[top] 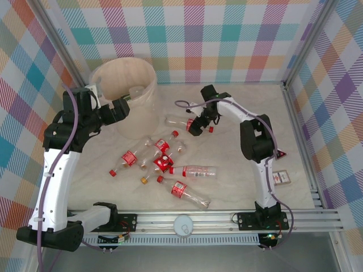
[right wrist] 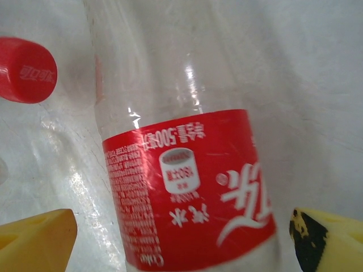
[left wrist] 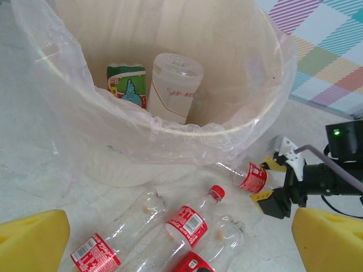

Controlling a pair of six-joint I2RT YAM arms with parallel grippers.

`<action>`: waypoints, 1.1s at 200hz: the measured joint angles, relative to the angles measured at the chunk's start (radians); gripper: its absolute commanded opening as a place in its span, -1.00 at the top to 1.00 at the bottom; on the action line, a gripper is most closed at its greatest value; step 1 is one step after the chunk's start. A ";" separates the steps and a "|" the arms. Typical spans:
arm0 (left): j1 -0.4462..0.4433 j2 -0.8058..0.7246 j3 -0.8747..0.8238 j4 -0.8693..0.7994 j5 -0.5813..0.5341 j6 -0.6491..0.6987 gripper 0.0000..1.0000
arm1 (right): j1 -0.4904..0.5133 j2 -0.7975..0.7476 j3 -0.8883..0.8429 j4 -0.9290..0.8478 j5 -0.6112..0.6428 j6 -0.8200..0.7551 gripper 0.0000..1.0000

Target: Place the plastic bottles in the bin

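The bin point(top: 126, 85) is a cream bucket with a clear liner, standing at the back left; in the left wrist view its rim point(left wrist: 244, 127) is close ahead. Several clear plastic bottles with red labels lie mid-table point(top: 164, 148). My left gripper point(top: 121, 109) hovers open beside the bin. My right gripper point(top: 198, 123) stands open astride a lying bottle point(top: 177, 120). In the right wrist view that bottle's red label point(right wrist: 187, 187) lies between the yellow fingers point(right wrist: 34, 241), with small gaps on both sides and another bottle's red cap point(right wrist: 25, 69) at upper left.
Inside the bin lie a green-labelled pack point(left wrist: 126, 82) and a clear cup-like container point(left wrist: 173, 85). A small flat red-and-white box point(top: 279, 177) sits by the right arm's base. More bottles lie near the front point(top: 184, 191). Checked walls enclose the table.
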 measured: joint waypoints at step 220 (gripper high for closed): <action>-0.011 -0.010 -0.035 0.196 0.117 -0.185 -0.90 | -0.040 -0.420 -0.271 0.040 0.082 0.117 -0.15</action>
